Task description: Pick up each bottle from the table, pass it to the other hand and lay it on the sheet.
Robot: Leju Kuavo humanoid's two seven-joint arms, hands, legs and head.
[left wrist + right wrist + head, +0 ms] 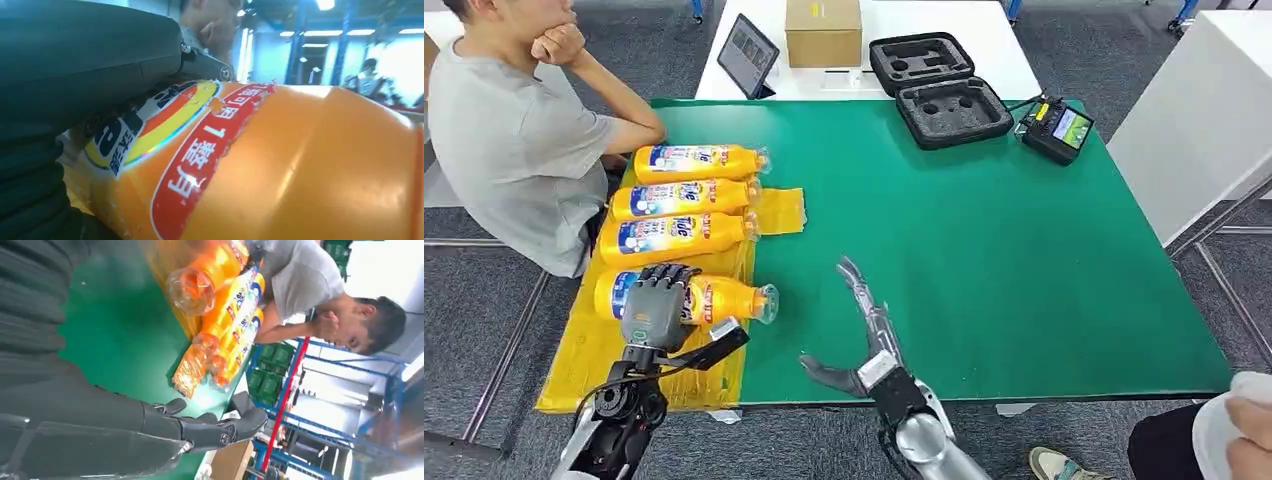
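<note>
Several orange bottles lie side by side on the yellow sheet at the green table's left edge. My left hand lies over the nearest bottle, fingers wrapped across its labelled body; the cap end points right. In the left wrist view the bottle is pressed against my left hand. Three more bottles lie beyond it. My right hand hovers over bare green cloth to the right of the sheet, fingers spread and holding nothing. The right wrist view shows my right hand and the bottle caps.
A person sits at the table's left side, close to the far bottles. At the back stand a tablet, a cardboard box, an open black case and a small screen device. Another person is near the front right corner.
</note>
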